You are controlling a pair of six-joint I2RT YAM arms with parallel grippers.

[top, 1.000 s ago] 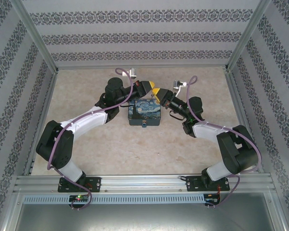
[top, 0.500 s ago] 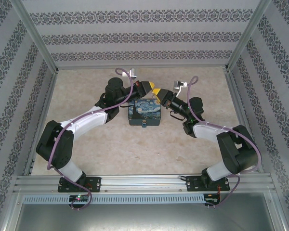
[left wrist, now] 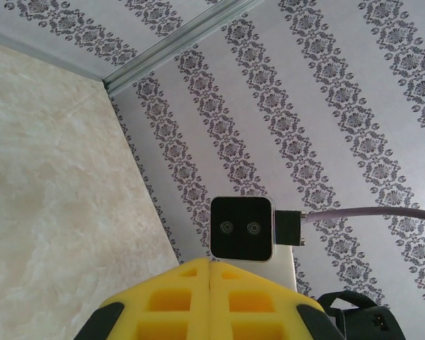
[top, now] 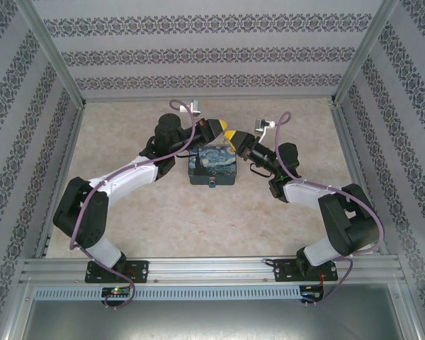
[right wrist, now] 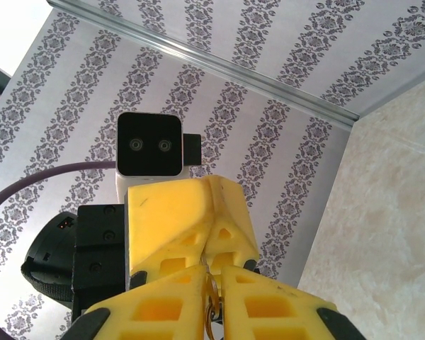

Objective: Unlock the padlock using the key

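Padlock (top: 211,183), tiny and blue-teal, sits at the near face of the dark blue rectangular tin (top: 212,163). Right fingers are still part open; left fingers pinch something thin, likely the small metal key (right wrist: 211,313), which could slip from so slight a hold.

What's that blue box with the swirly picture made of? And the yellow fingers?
The dark blue rectangular box with the swirly night-sky print looks like printed tin by its crisp edges, though it could be card. The left end effector's yellow fingers look like matte moulded plastic, with square hollow pockets.
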